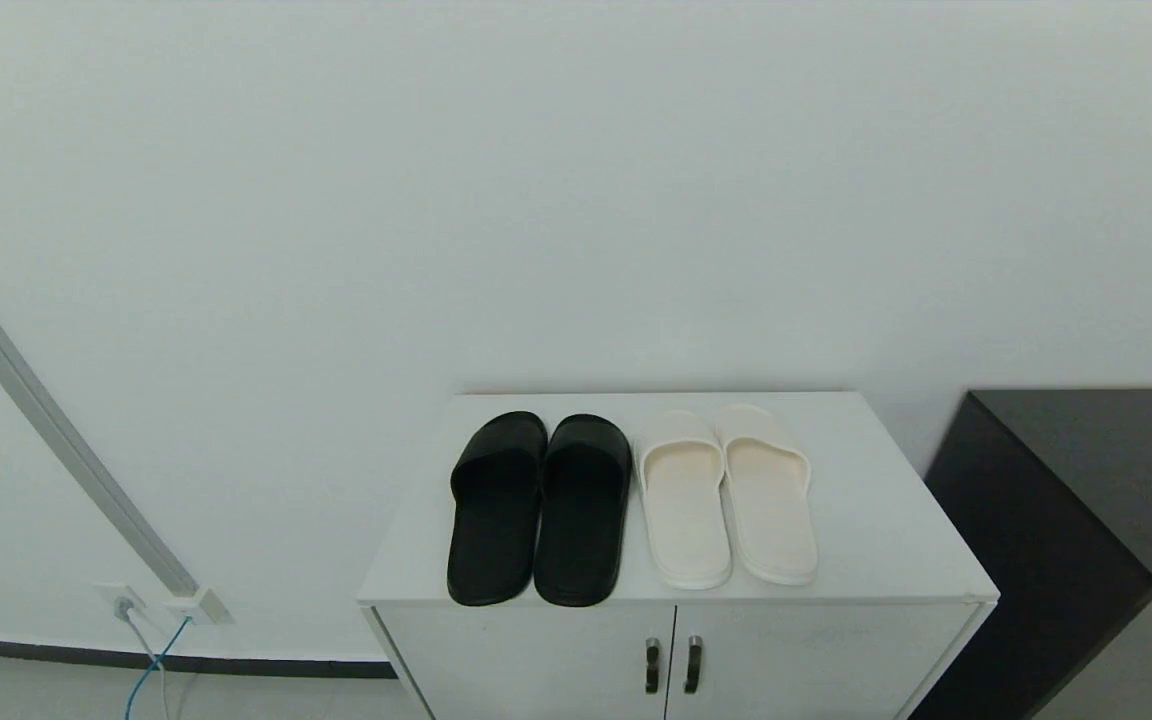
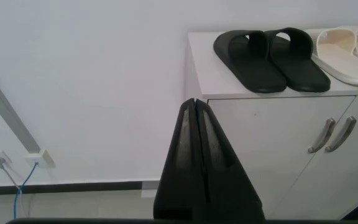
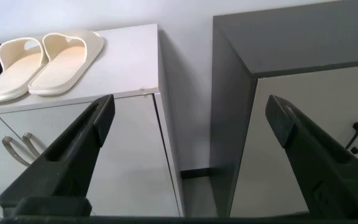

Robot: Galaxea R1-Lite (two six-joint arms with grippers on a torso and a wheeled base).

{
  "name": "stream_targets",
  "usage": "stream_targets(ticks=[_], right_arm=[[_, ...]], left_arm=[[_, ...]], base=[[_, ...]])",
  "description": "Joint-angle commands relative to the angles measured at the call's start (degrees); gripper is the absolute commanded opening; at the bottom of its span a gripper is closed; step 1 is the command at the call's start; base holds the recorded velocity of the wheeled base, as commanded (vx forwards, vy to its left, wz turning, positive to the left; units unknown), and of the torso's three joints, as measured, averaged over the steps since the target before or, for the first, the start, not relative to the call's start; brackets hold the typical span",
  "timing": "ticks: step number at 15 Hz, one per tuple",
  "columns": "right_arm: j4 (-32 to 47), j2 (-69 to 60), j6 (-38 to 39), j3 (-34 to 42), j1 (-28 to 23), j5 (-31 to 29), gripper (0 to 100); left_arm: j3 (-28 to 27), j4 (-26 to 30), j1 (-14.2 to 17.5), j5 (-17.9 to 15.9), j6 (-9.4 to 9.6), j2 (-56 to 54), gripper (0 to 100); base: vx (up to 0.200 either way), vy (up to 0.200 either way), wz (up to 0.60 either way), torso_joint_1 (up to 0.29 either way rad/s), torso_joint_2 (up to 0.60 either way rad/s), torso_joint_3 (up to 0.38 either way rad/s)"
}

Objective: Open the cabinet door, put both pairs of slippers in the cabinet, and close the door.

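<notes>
White cabinet (image 1: 886,520) stands vs. the wall, both doors shut: left door (image 1: 536,660) and right door (image 1: 816,655) meet at the centre seam. There are 2 metal handles, left handle (image 1: 652,665) and right handle (image 1: 693,663), upright, just beside each other either side of the seam.

Both pairs sit on the cabinet top, toes to the wall, heels to the front. Black slippers (image 1: 539,515) are on the robot's left half, the 2 shoes touching side by side, heels right at the front edge. Cream slippers (image 1: 726,505) are just beside them on the right, also touching each other, heels a bit back from the edge. Black and cream pairs are close; can't tell if they touch.

Left gripper (image 2: 195,109): fingers pressed together, no gap, nothing between them. In its wrist view it's in front of the cabinet's left front corner, below top level, apart from the door. Handles show off to one side of it, well apart.

Right gripper (image 3: 188,115): fingers spread wide, holding nothing. In its wrist view it's lined up w/ the narrow gap between the white cabinet's right side and a dark grey cabinet (image 1: 1066,520), also below top level, touching neither.

Dark grey cabinet stands near the white one's right side, w/ a thin strip of wall and floor between them.

Left of the white cabinet, a grey cable trunking (image 1: 56,430) runs diagonally down the wall to a wall socket (image 1: 121,600). A blue cable (image 1: 161,660) drops from there toward the dark skirting.
</notes>
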Motion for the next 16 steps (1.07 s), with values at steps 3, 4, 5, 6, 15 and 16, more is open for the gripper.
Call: stream_targets(ticks=[3, 4, 5, 6, 15, 16], right_arm=[[0.05, -0.01, -0.27, 0.00, 0.00, 0.02, 100], [0.05, -0.01, -0.27, 0.00, 0.00, 0.11, 100], [0.05, -0.01, -0.36, 0.00, 0.00, 0.11, 100], [0.05, -0.01, -0.36, 0.00, 0.00, 0.11, 100], [0.14, -0.01, -0.80, -0.09, 0.09, 0.20, 100], [-0.21, 0.61, -0.36, -1.58, 0.09, 0.02, 100]], left_arm=[[0.01, 0.00, 0.02, -0.02, -0.01, 0.05, 0], [0.01, 0.00, 0.02, -0.02, -0.01, 0.05, 0], [0.01, 0.00, 0.02, -0.02, -0.01, 0.05, 0], [0.01, 0.09, 0.02, -0.02, -0.01, 0.05, 0], [0.01, 0.00, 0.02, 0.07, -0.09, 0.05, 0], [0.01, 0.00, 0.02, -0.02, -0.01, 0.05, 0]], base=[[0.000, 0.000, 0.00, 0.000, 0.00, 0.000], [0.000, 0.000, 0.00, 0.000, 0.00, 0.000], [0.000, 0.000, 0.00, 0.000, 0.00, 0.000], [0.000, 0.000, 0.00, 0.000, 0.00, 0.000], [0.000, 0.000, 0.00, 0.000, 0.00, 0.000], [0.000, 0.000, 0.00, 0.000, 0.00, 0.000]])
